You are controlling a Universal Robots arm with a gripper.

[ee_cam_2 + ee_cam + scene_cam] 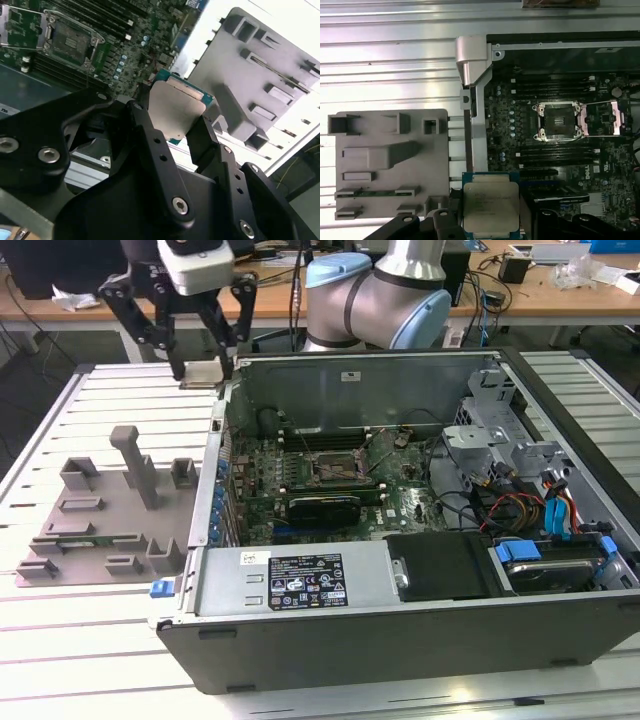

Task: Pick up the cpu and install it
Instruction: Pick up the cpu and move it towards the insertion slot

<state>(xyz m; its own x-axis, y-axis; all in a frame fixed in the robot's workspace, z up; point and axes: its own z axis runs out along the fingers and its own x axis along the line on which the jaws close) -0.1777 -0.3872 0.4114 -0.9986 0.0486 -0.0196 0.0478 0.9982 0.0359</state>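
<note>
On the slatted metal table [90,660], an open computer case [400,640] lies on its side, motherboard [300,475] exposed. Grey-and-blue robot arm [375,300] reaches over from behind it. Grey fixture tray [95,540] sits beside the case, on the exterior view's left. Black gripper [204,372] hangs above the table near the case's far corner, narrowed onto the cpu [491,205], pinching it by opposite edges. Socket [556,120] on the motherboard is uncovered, retaining frame swung aside. The cpu is held level, off the tray and well apart from the socket.

Silver arm [385,302] with pale-blue joint caps [335,270]; black, screw-studded pincer [175,117].
</note>
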